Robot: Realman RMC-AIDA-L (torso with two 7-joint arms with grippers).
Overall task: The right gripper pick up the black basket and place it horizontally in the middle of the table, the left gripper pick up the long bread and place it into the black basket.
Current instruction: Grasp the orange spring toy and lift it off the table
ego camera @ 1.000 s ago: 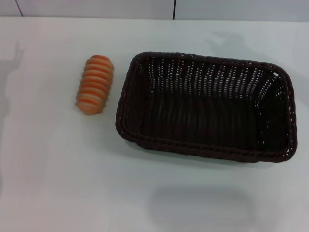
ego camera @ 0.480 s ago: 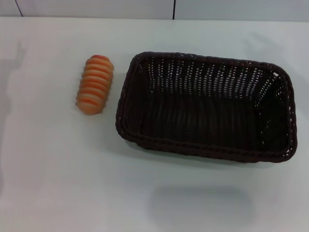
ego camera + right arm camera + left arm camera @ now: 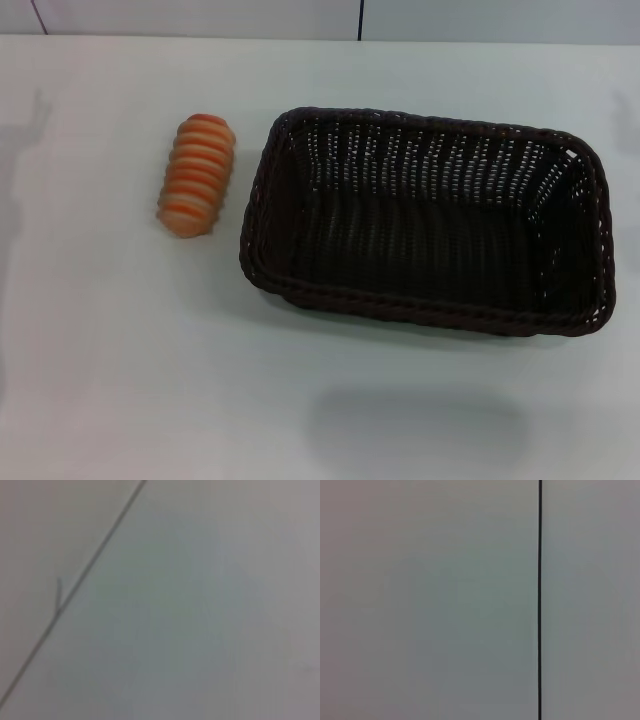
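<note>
Black basket (image 3: pixel 425 225) beside long bread (image 3: pixel 197 175)

You see a dark brown-black woven black basket (image 3: pixel 425 225), its sloping sides openwork (pale specks show through the weave) under a braided rim. Beside it, the long bread (image 3: pixel 196 175) shows orange and cream ridged stripes. Both lie on a plain white tabletop (image 3: pixel 120 380).
</note>
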